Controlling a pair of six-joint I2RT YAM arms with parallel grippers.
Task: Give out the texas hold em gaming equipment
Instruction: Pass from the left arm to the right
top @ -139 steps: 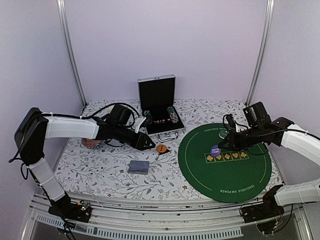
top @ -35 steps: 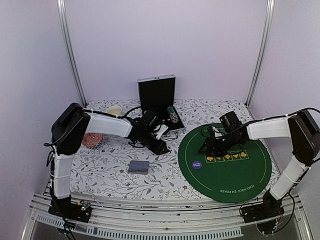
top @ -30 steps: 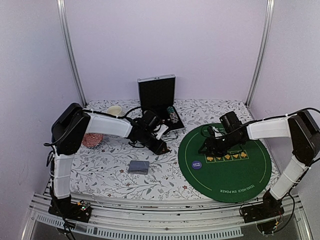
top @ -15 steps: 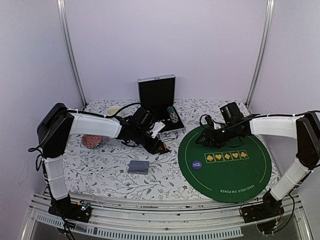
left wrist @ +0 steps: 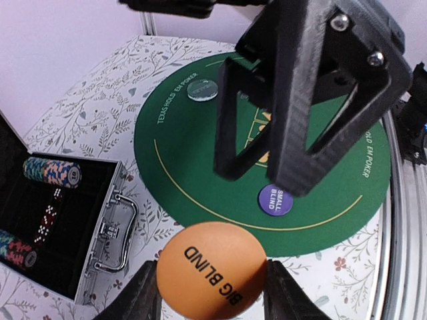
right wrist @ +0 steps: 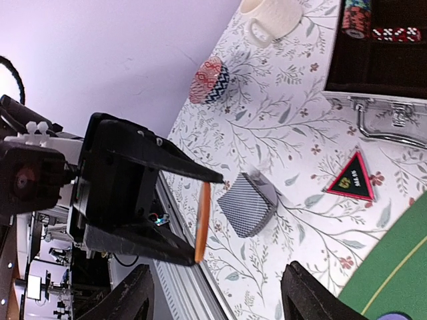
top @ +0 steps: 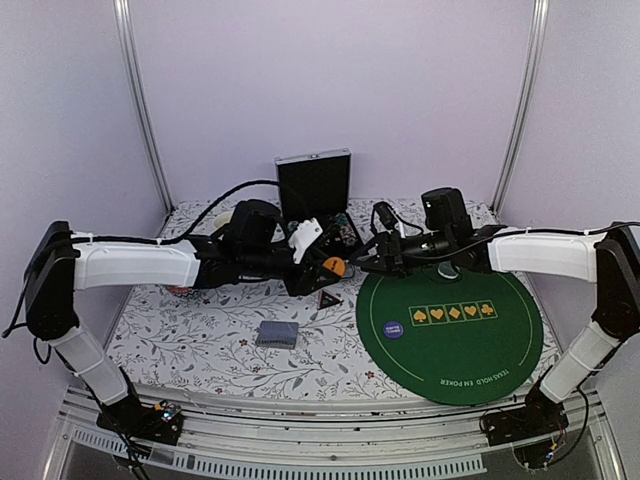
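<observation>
My left gripper (top: 331, 268) is shut on the orange "BIG BLIND" button disc (left wrist: 212, 270), holding it by its edges above the table, in front of the case. My right gripper (top: 364, 263) faces it a short way off, open and holding nothing. In the right wrist view the disc (right wrist: 202, 221) shows edge-on between the left fingers. The purple "SMALL BLIND" disc (top: 392, 327) lies on the green poker mat (top: 480, 350). The dark triangular marker (top: 328, 298) and the card deck (top: 277, 334) lie on the floral cloth. Striped chip stacks (left wrist: 50, 172) sit in the case.
The open black case (top: 315, 200) stands at the back centre, its handle toward me. A cream mug (right wrist: 270, 17) and a red patterned bowl (right wrist: 208, 79) sit at the back left. A clear disc (left wrist: 202, 89) rests on the mat's far edge.
My left gripper has lifted the orange disc off the cloth and carried it right. My right gripper has swung left off the mat to face it and opened wider.
</observation>
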